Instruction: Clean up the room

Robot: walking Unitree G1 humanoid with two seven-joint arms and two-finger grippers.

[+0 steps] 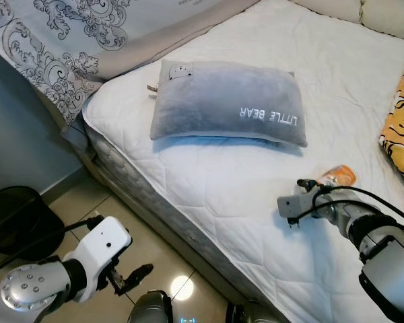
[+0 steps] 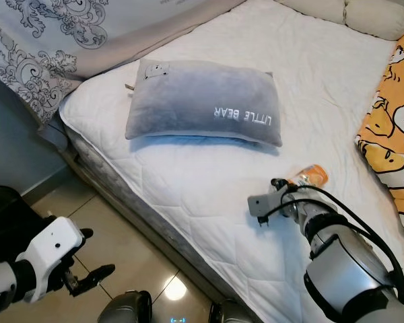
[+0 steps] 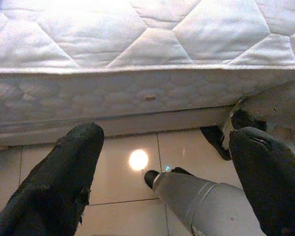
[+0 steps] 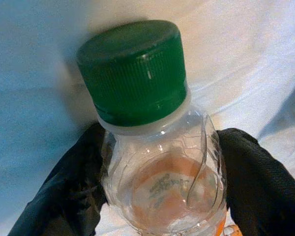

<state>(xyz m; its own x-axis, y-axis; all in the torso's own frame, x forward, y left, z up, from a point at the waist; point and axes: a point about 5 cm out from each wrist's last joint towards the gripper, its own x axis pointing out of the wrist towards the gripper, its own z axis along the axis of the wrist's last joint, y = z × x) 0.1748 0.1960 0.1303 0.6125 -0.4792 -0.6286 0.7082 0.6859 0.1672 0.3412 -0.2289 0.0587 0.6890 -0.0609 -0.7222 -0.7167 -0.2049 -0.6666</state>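
**Bottle clamped on the bed**

The right gripper (image 4: 157,196) pinches the clear bottle (image 4: 160,162) just below its green cap (image 4: 132,73), likely to lift it off the bed (image 1: 209,182); beyond lies a grey pillow (image 1: 225,101); the left gripper (image 3: 167,182) hangs spread over the floor (image 3: 137,162).

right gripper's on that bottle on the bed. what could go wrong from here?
1. The bottle is thin, crinkled clear plastic and the right gripper grips it just under the green cap; squeezing could crush it or let it slip out.
2. It lies on the soft white mattress, so pressing down may sink it rather than seat it.
3. The left gripper hangs open low by the mattress edge; leaning in may bump it.
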